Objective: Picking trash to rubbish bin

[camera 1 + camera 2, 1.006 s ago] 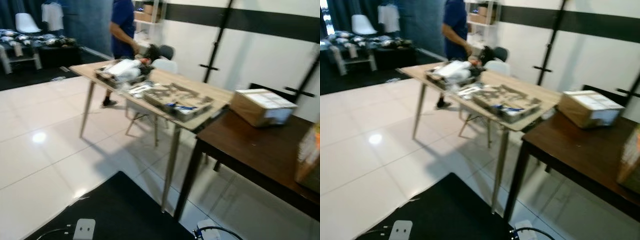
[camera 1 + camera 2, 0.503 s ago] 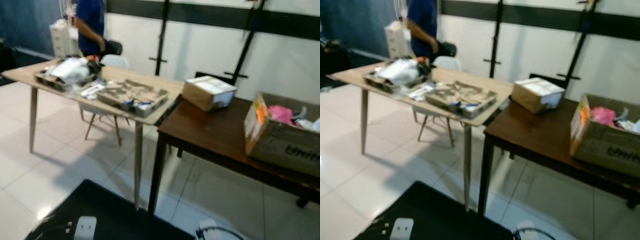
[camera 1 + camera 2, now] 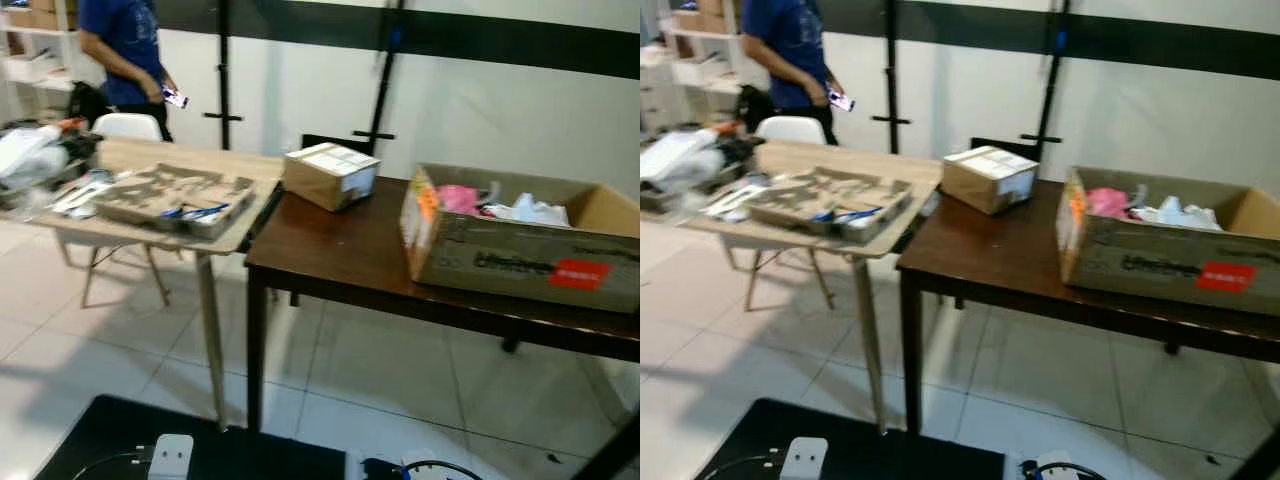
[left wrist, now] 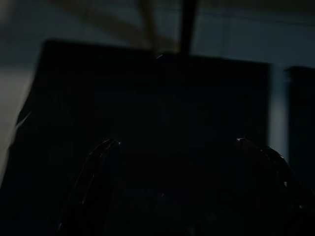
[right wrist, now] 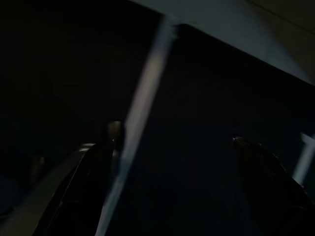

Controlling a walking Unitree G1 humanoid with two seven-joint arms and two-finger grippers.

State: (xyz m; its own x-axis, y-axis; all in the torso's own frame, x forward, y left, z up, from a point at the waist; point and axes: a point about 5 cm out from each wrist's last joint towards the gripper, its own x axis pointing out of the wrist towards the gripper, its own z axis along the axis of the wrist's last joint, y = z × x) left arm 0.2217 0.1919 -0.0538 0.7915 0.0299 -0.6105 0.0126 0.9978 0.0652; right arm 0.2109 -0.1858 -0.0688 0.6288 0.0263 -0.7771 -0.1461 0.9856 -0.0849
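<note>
The nearest thing to trash is seen as a heap of pink and white crumpled scraps (image 3: 500,203) lying inside one large open cardboard box (image 3: 520,262), which stands on the dark brown table (image 3: 340,250); whether this box is meant to serve as the rubbish bin cannot be told, and no other bin is made out. The box is set with its flaps up, so loose scraps are kept from spilling, and it is probably used as a collecting place. One smaller, taped cardboard box (image 3: 331,175) is placed near the far corner of the same table, well apart from the open box. One light wooden table (image 3: 150,158) is pushed against the dark one, and on it one shallow grey tray of small parts (image 3: 172,196) and a loose pile of white wrappings (image 3: 30,155) are laid; more trash may be found there. One white chair (image 3: 126,126) is tucked behind it, and one person in a blue shirt (image 3: 125,45) is standing beyond. Both arms are hung idle low in the shade: the left gripper (image 4: 179,169) and the right gripper (image 5: 177,172) are each seen with fingers spread wide and nothing held. Nothing is judged to be picked yet; an approach to the tables is still called for.
</note>
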